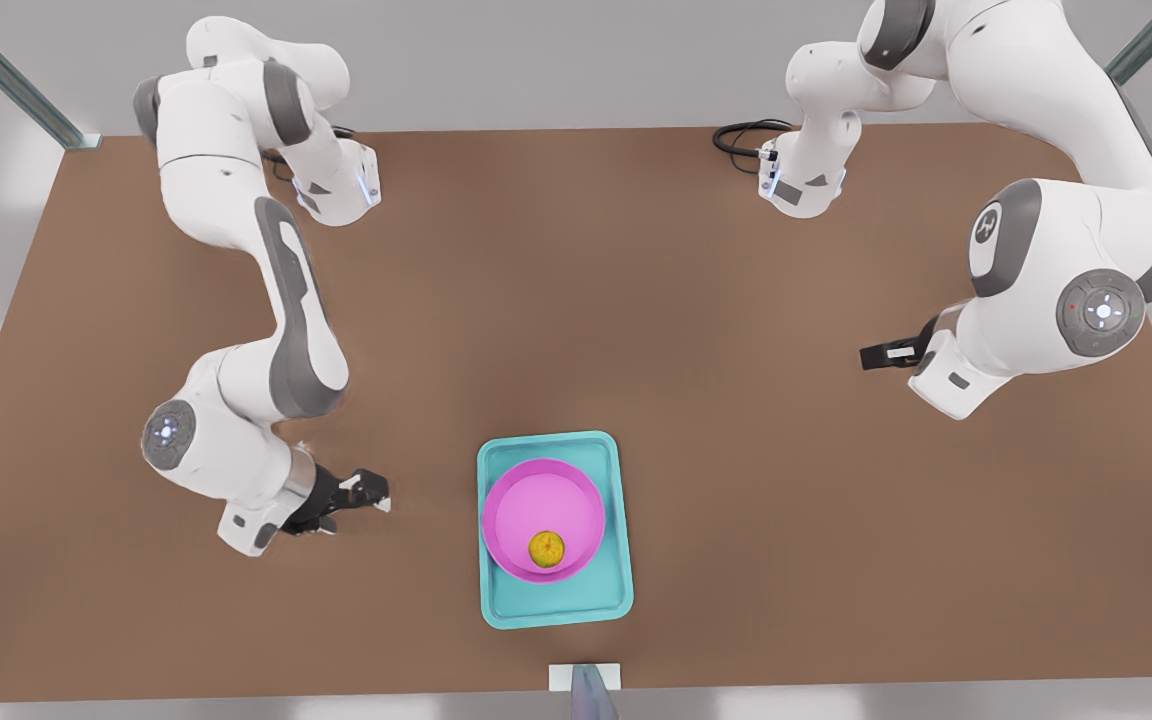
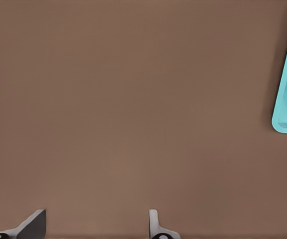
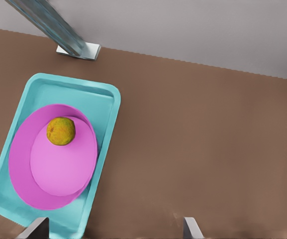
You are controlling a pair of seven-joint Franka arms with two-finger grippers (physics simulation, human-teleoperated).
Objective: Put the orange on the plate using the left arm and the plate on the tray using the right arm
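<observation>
Small round yellow-orange fruit (image 1: 547,548) sits on the round magenta-pink plate (image 1: 521,510), near-side rim. Plate rests in the rectangular teal tray (image 1: 596,600) on the brown table (image 1: 636,320). Right gripper beside the tray, fingers apart, empty. Left gripper farther back, fingers spread, empty.

Two white arms with grey joint bands; round grey joint caps with small lights; black end effectors; black cable (image 1: 751,135) at one base.
</observation>
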